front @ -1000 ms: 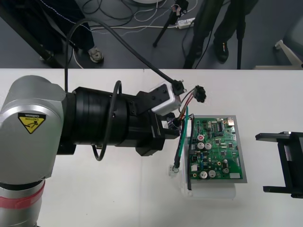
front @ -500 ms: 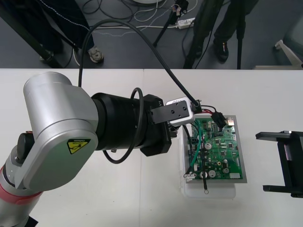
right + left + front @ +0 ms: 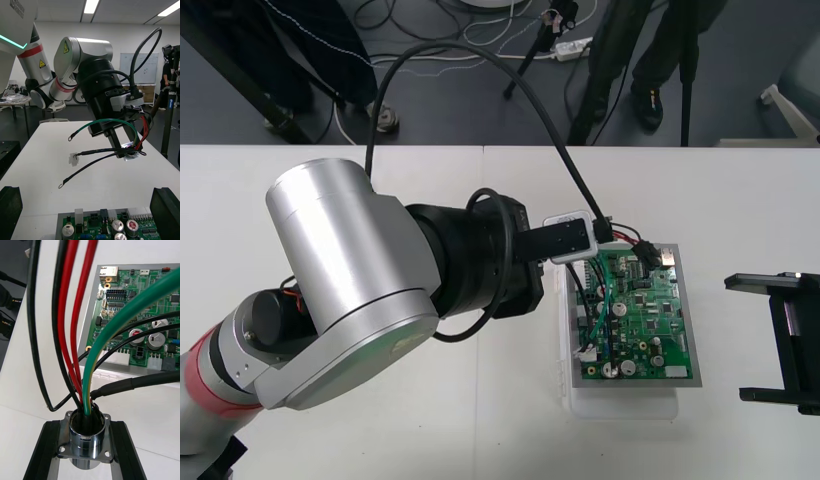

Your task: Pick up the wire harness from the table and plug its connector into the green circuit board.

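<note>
A: Metal first: the round socket (image 3: 85,438) of the wire harness (image 3: 65,315), clamped by its flange in the left pincer (image 3: 84,425)
B: And beyond the pincer?
A: Red, black and green wires run ahead over the green circuit board (image 3: 650,320); the black plug (image 3: 643,251) sits at its far edge, seemingly not seated. Lifting is done, plugging is left. The right pincer (image 3: 777,340) stands agape, well off to the side
B: Any writing?
A: A yellow warning sticker (image 3: 66,47) on the left arm; the board's print is unreadable
</note>
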